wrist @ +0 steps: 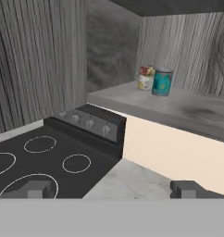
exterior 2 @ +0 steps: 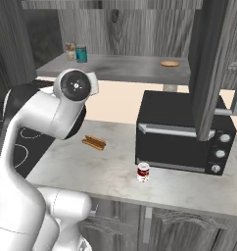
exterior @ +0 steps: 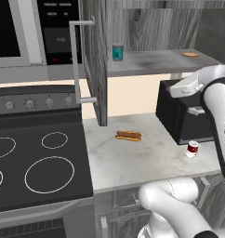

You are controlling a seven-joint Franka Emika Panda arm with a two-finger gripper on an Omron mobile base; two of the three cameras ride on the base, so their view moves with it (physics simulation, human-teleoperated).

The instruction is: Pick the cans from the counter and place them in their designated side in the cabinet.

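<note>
A red can with a white band [exterior: 192,149] [exterior 2: 143,172] stands on the marbled counter [exterior: 133,162] [exterior 2: 106,171], just in front of the black oven. The teal can [exterior: 117,52] [exterior 2: 81,53] [wrist: 162,82] stands upright at the left end of the cabinet's grey shelf [exterior: 151,62] [exterior 2: 125,66] [wrist: 188,109]. Touching or nearly touching it is another can [exterior 2: 70,51] [wrist: 146,77] with a red and pale label. My gripper [wrist: 113,190] is open and holds nothing. It hangs over the seam between stove and counter, well short of the shelf.
A hot dog in a bun [exterior: 128,135] [exterior 2: 94,142] lies mid-counter. The black oven [exterior: 179,116] [exterior 2: 184,132] fills the counter's right back. A flat round brown item [exterior: 190,54] [exterior 2: 170,63] lies on the shelf's right part. Open cabinet doors [exterior: 93,60] [exterior 2: 208,68] flank the shelf. The stovetop [exterior: 40,162] [wrist: 44,157] is left.
</note>
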